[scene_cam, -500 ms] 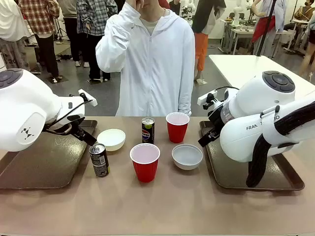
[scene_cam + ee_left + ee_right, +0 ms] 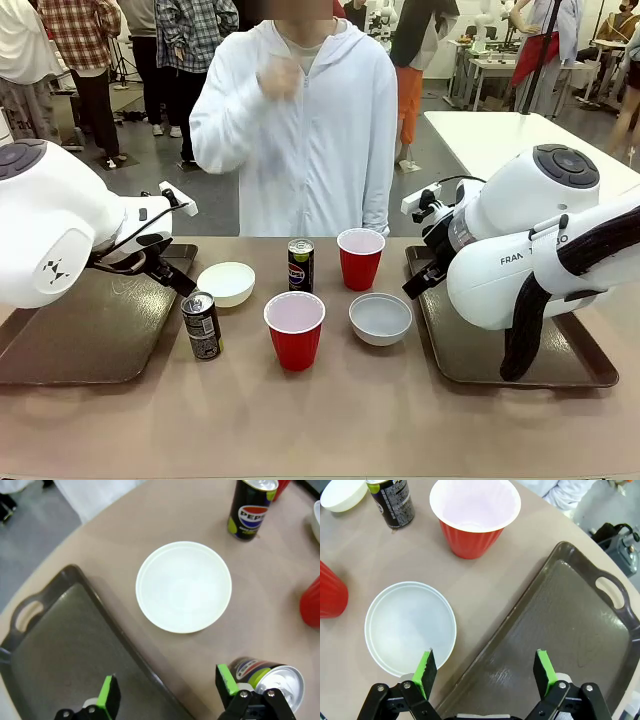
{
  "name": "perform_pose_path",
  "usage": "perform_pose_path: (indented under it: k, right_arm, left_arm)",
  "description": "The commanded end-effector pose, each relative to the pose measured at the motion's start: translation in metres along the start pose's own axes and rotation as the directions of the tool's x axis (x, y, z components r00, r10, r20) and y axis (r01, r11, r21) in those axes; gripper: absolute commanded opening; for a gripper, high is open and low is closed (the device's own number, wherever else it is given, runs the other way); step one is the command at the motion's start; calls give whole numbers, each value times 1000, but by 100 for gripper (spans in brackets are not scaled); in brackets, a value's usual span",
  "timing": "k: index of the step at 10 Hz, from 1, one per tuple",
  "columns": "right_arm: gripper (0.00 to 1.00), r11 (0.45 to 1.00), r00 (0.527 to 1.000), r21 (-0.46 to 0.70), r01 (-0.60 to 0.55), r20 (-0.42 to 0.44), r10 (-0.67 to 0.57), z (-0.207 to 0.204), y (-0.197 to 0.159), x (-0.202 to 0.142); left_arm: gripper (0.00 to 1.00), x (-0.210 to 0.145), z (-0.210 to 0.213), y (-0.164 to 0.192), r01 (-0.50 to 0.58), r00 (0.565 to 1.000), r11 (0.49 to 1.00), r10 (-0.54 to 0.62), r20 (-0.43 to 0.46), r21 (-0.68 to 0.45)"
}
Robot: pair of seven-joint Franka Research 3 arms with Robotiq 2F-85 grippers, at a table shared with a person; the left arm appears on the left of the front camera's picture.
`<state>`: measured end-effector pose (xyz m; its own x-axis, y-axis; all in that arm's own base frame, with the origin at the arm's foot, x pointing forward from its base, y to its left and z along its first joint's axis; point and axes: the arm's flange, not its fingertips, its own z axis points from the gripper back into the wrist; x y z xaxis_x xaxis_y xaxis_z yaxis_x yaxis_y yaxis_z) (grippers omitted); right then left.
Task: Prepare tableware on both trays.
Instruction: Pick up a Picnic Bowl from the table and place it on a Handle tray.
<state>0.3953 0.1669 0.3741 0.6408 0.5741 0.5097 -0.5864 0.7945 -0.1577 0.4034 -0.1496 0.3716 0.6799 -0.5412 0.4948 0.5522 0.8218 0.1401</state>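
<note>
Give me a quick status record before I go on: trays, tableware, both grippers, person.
left tray: no tableware on it
right tray: no tableware on it
bowls: left bowl beside left tray, right bowl beside right tray, both on the table
cans: near can and far can upright on the table
cups: near cup and far cup upright, mid-table
left gripper: open, empty, above left tray's rim
right gripper: open, empty, above right tray's rim and right bowl
person: far side, hand raised to chest
</note>
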Motion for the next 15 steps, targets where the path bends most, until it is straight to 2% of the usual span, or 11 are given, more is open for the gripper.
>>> perform_pose_path:
  k: [1,11,12,13,15]
  right_arm:
    - [100,1000,1000,0,0,0,0,0,0,0]
    - [100,1000,1000,0,0,0,0,0,0,0]
    - [100,999,1000,32,1,13,-1,2,-5,12]
    - [100,998,1000,61,-24,-18,25,16,-5,17]
    - [100,994,995,110,-4,-95,15,53,-9,7]
  left_arm:
    - [100,0,0,0,0,1000,1000,0,0,0]
    - [100,0,0,0,0,1000,1000,0,0,0]
    - [100,13,11,6,19,1000,998,-19,3,58]
    - [100,25,38,11,12,1000,998,-11,-19,62]
    - [100,29,94,19,-4,998,1000,5,-59,15]
